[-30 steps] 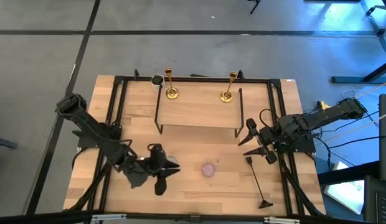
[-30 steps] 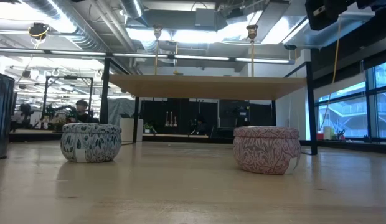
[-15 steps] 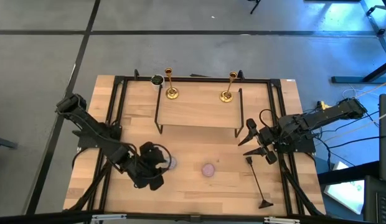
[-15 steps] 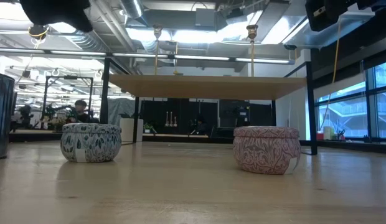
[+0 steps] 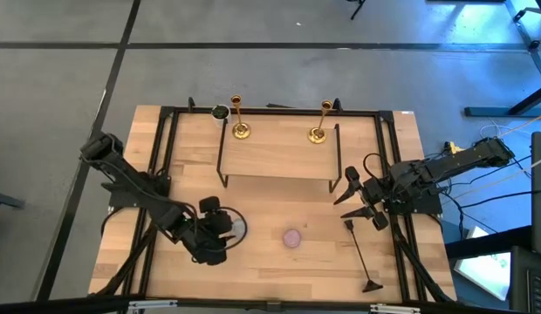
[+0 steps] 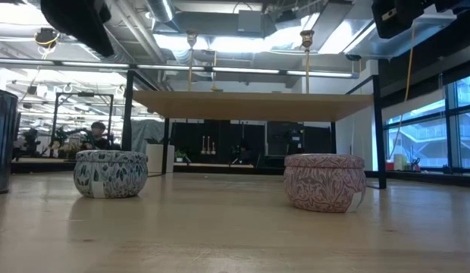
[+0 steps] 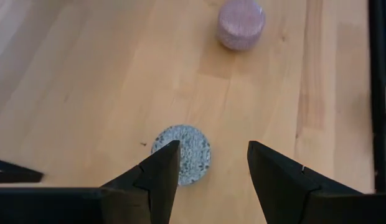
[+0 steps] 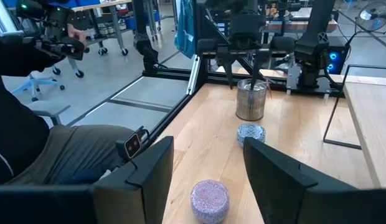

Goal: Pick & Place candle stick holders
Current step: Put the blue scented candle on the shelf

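Two gold candle stick holders (image 5: 240,129) (image 5: 318,133) stand upright on the raised shelf (image 5: 279,161) at the far side of the worktop (image 5: 340,253), one toward each end, well apart from both arms; the low view shows their stems and cups above the shelf edge. A white pot with a green plant sits just beside the left one, off the shelf's corner. The left gripper (image 7: 208,165) hangs over the near left part of the worktop with its fingers parted and empty — the blue-grey candle (image 7: 182,154) lies on the wood beneath them, free of both, a position that suggests it is about to be taken rather than has been set down. The pink candle (image 5: 292,237) rests near the middle, apart from it. The right gripper (image 8: 205,180) waits at the right edge, fingers apart and holding nothing, looking across the worktop. Judged from this layout, both holders are in place on the shelf — probably their destination.
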Controlling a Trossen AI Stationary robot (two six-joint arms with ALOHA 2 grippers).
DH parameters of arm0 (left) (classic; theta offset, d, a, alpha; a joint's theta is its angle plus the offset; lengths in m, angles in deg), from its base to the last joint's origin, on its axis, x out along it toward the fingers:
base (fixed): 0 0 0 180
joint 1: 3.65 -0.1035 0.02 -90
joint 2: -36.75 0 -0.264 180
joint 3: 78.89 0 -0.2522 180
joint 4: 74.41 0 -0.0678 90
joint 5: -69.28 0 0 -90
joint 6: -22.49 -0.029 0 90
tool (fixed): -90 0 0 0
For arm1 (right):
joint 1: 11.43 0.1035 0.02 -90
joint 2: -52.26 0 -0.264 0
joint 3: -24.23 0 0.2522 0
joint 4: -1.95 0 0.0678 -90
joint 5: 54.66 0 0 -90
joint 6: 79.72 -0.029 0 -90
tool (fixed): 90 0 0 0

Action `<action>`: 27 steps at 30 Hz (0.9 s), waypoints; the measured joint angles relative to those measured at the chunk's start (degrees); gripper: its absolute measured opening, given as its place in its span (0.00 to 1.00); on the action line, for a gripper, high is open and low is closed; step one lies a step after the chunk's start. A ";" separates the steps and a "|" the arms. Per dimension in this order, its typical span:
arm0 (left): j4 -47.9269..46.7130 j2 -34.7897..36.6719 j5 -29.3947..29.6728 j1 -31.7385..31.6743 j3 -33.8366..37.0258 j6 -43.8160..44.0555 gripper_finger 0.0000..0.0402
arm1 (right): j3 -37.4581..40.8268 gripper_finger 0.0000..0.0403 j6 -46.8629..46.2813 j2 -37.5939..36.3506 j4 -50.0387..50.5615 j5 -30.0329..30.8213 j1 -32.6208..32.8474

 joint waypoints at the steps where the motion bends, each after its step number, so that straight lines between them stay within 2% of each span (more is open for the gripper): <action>1: -0.10 -0.33 -0.64 -0.02 0.00 -0.04 0.46 | 0.00 0.49 0.01 0.00 0.01 0.00 0.00; 5: -0.03 -1.58 -2.00 -0.06 0.00 -0.13 0.46 | 0.00 0.49 0.01 0.00 0.03 0.00 -0.01; 14: -0.10 -5.62 -1.09 -0.75 0.00 -2.57 0.46 | 0.00 0.49 0.19 0.00 0.05 0.00 -0.02; 27: -0.07 -12.33 -1.57 -3.45 0.00 2.09 0.46 | 0.00 0.49 0.21 0.00 0.08 0.04 -0.01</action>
